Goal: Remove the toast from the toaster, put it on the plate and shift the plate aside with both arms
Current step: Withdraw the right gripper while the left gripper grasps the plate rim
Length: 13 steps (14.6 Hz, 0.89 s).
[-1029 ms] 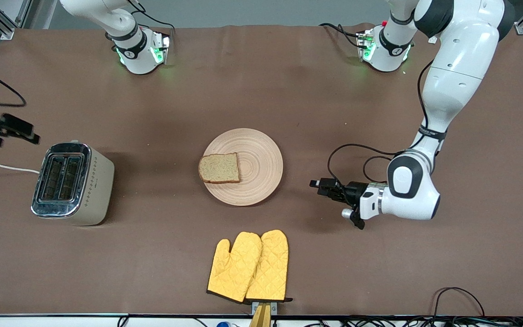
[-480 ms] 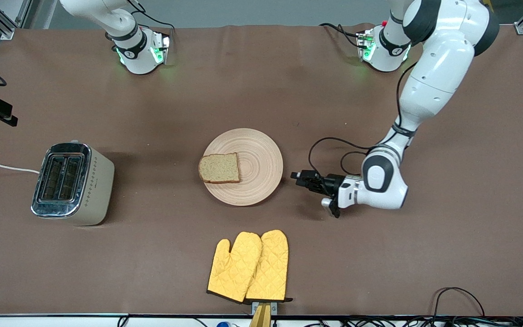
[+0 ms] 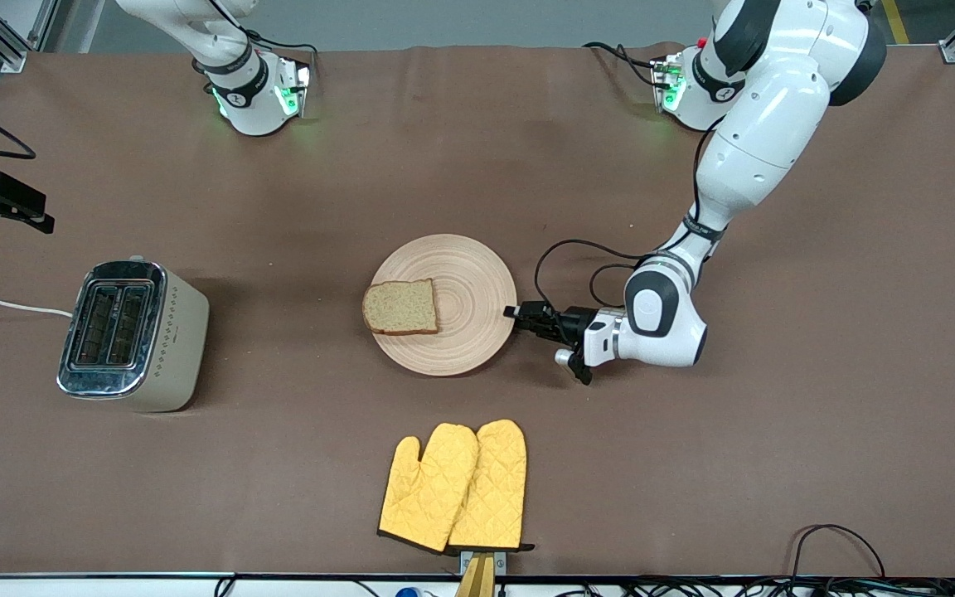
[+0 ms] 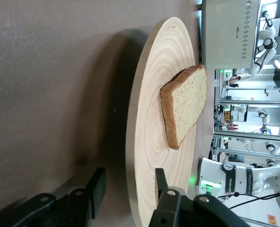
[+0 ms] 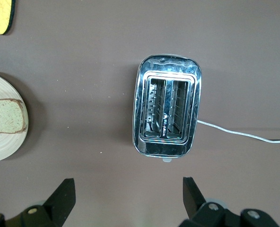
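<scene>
The toast (image 3: 399,307) lies flat on the round wooden plate (image 3: 471,269) in the middle of the table, on the half toward the right arm's end. My left gripper (image 3: 519,315) is open, low at the plate's rim on the left arm's side. In the left wrist view the rim of the plate (image 4: 147,142) lies between the open fingers of the left gripper (image 4: 129,177), with the toast (image 4: 185,104) past them. My right gripper (image 3: 26,211) is open and empty, up in the air near the toaster (image 3: 131,333). The right wrist view shows the right gripper (image 5: 128,187) and the toaster (image 5: 167,112).
Two yellow oven mitts (image 3: 454,487) lie near the table's front edge, nearer to the camera than the plate. The toaster's white cord (image 3: 5,305) runs off the right arm's end of the table. The toaster's slots look empty.
My left gripper has moved across the table toward the plate and now straddles its rim. My right gripper has shifted a little by the toaster. Toast and plate have not moved.
</scene>
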### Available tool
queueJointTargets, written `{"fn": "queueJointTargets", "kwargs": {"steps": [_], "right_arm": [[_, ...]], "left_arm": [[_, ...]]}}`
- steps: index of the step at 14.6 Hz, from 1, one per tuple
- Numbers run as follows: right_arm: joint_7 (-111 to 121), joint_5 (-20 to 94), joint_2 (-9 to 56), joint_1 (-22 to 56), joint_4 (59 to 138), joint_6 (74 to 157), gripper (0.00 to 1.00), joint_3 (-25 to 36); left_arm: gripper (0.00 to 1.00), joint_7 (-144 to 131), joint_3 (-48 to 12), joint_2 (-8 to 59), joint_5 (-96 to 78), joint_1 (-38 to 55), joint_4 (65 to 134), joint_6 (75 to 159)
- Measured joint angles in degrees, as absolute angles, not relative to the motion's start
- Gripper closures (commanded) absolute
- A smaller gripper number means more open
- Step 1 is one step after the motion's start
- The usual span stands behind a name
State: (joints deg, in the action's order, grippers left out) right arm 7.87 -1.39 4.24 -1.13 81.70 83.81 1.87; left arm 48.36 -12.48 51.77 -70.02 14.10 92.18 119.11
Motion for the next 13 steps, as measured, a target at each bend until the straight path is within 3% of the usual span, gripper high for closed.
{"fn": "queueJointTargets", "kwargs": {"steps": [4, 8, 13], "right_arm": [[7.4, -1.5, 4.2, -1.4, 81.7, 82.6, 0.0, 1.8], [7.4, -1.8, 4.2, -1.5, 81.7, 81.8, 0.0, 1.8], [7.4, -5.7, 4.2, -1.5, 80.6, 81.0, 0.0, 0.6]], "left_arm": [[0.72, 48.6, -12.6, 52.4, -70.7, 14.4, 92.4, 119.1], [0.99, 48.7, -12.6, 52.4, -70.9, 14.4, 92.2, 119.1], [1.0, 48.7, -12.4, 52.3, -71.0, 14.2, 91.3, 119.2]]}}
